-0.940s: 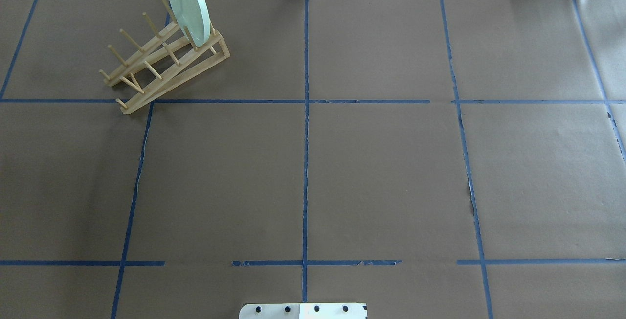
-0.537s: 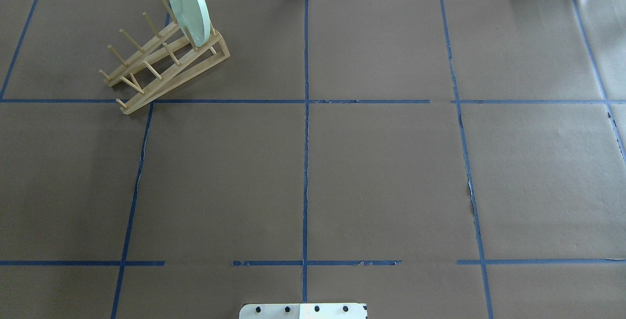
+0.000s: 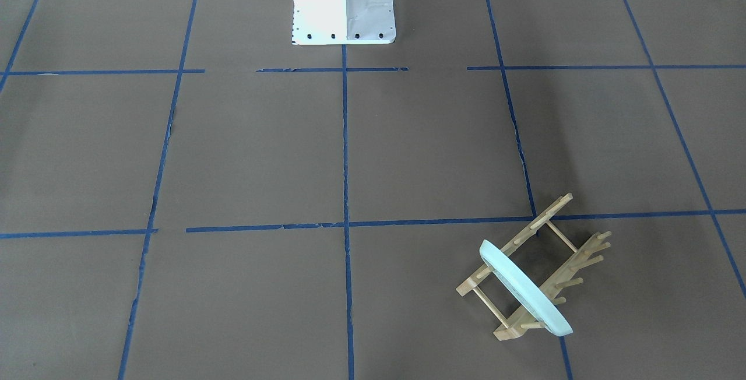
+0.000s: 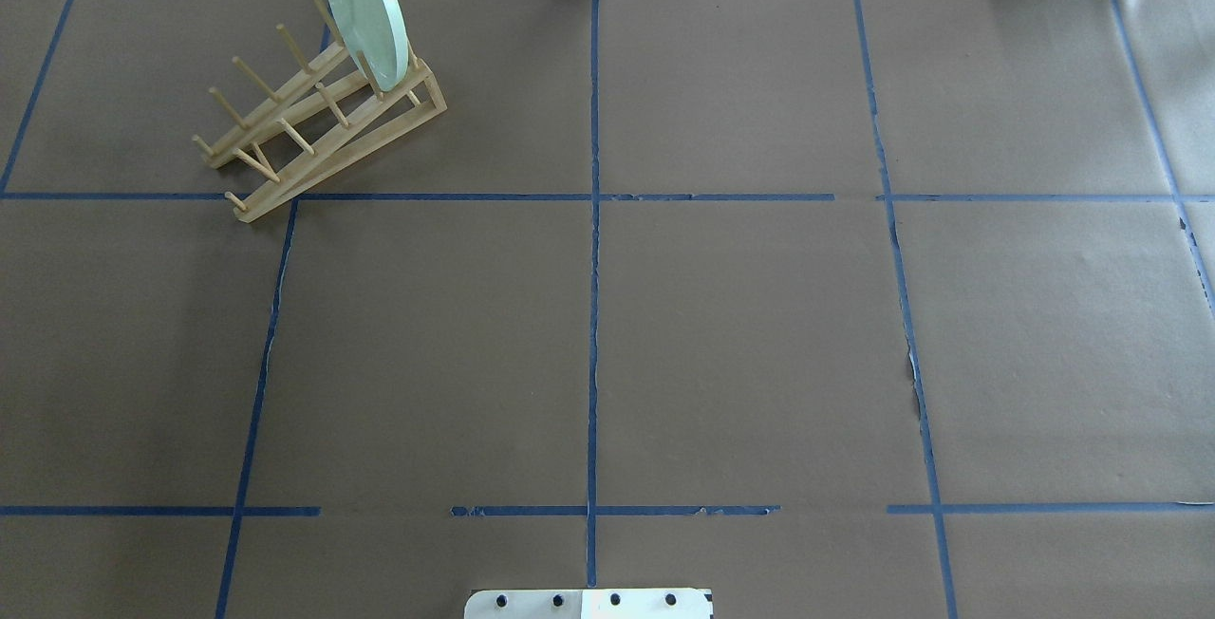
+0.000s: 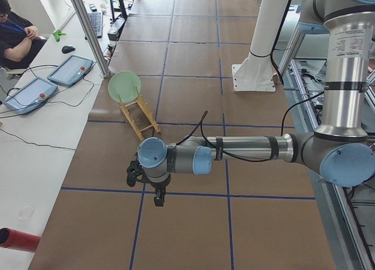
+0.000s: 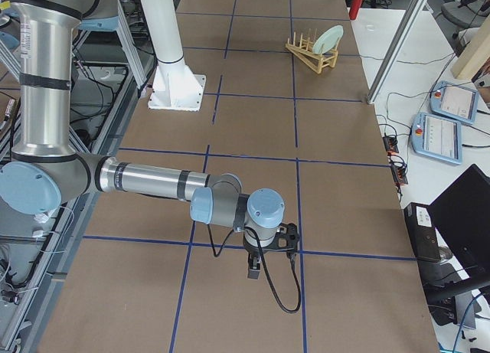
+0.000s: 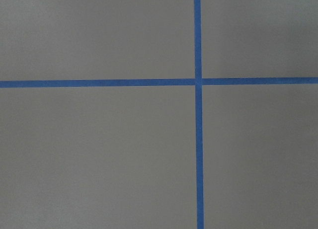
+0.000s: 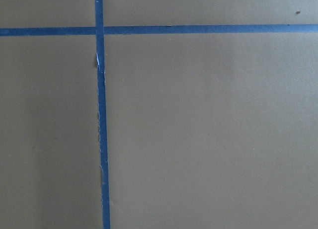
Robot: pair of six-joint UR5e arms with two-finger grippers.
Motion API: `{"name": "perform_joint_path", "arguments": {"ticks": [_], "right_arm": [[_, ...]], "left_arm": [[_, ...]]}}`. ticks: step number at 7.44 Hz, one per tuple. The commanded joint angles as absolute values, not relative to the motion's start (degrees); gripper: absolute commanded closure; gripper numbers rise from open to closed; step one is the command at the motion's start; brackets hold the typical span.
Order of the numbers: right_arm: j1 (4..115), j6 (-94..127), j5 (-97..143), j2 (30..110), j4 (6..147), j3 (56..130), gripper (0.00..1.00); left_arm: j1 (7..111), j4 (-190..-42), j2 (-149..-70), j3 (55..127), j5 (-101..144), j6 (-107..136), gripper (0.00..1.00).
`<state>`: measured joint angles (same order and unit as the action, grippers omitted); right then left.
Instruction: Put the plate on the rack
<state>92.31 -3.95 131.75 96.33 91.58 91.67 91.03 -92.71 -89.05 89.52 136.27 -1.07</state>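
Note:
The pale mint-green plate (image 4: 364, 7) stands on edge between the pegs at the far end of the bamboo rack (image 4: 313, 125), at the table's far left. Both also show in the front view, plate (image 3: 524, 289) and rack (image 3: 545, 214), and small in the side views, plate (image 5: 124, 86) and rack. My left gripper (image 5: 157, 198) hangs over the brown paper well short of the rack and shows only in the left side view. My right gripper (image 6: 254, 270) shows only in the right side view. I cannot tell whether either is open. Both wrist views show only paper and tape.
Blue tape lines (image 4: 593, 268) grid the brown paper. My white base (image 3: 344, 4) stands at the near edge. An operator (image 5: 14, 33) and teach pendants (image 5: 70, 69) are at the side table, with a red cylinder (image 5: 17, 239) near its corner.

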Motion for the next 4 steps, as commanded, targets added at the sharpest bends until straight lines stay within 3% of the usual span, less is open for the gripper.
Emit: {"name": "perform_joint_path", "arguments": {"ticks": [1,4], "right_arm": [[92.3,-4.0,131.7,96.3,91.6,91.7,0.00],[92.3,-4.0,131.7,96.3,91.6,91.7,0.00]], "left_arm": [[91.1,-92.5,-88.7,91.3,133.6,-1.1,0.00],[91.1,-92.5,-88.3,91.3,133.6,-1.1,0.00]]}}
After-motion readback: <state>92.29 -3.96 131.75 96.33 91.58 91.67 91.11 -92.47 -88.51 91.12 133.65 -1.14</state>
